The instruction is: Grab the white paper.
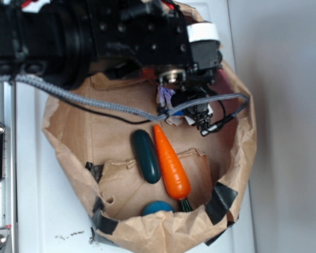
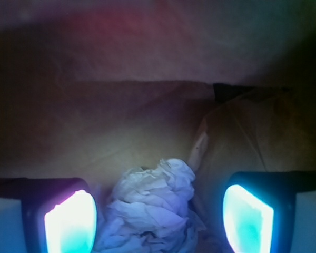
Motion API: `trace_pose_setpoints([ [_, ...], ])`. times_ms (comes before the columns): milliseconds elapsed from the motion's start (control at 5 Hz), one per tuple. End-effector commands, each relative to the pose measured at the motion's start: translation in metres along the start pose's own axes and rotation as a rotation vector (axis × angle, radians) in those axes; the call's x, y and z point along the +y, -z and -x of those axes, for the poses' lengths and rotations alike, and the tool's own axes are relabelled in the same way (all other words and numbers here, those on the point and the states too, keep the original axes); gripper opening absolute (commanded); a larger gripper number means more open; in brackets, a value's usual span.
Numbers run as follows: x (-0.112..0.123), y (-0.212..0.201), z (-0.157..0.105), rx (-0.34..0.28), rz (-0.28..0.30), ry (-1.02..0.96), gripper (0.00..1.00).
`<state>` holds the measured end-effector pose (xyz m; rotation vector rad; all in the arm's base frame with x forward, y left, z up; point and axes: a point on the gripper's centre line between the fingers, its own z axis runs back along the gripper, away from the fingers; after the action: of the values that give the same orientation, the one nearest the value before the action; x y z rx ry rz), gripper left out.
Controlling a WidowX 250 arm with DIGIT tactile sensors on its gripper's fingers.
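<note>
A black robot gripper (image 2: 159, 219) reaches down into a brown paper bag (image 1: 68, 134), its 2 glowing fingers (image 2: 71, 224) spread apart on either side of a crumpled white paper wad (image 2: 150, 211), not clenched on it. Nearby in the bag lie an orange carrot (image 1: 171, 163) and a dark green oblong vegetable (image 1: 146, 155).

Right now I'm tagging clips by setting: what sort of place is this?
Probably a lab tabletop rig: a white table with a brown paper bag holding a toy carrot and crumpled paper.
</note>
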<state>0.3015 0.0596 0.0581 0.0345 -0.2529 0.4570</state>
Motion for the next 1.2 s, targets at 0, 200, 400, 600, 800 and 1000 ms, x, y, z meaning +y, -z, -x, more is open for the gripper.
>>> trace_pose_setpoints([
  [0, -0.012, -0.001, 0.017, -0.025, 0.003, 0.069, 1.00],
  [200, -0.014, 0.002, 0.026, -0.019, -0.033, 0.027, 0.00],
  [400, -0.007, 0.003, 0.026, -0.072, -0.090, -0.032, 0.00],
  [600, -0.004, 0.001, 0.027, -0.104, -0.115, -0.048, 0.00],
  [800, -0.001, 0.001, 0.026, -0.109, -0.118, -0.061, 0.00],
  [1000, 0.001, -0.012, 0.026, -0.119, -0.089, -0.068, 0.00],
])
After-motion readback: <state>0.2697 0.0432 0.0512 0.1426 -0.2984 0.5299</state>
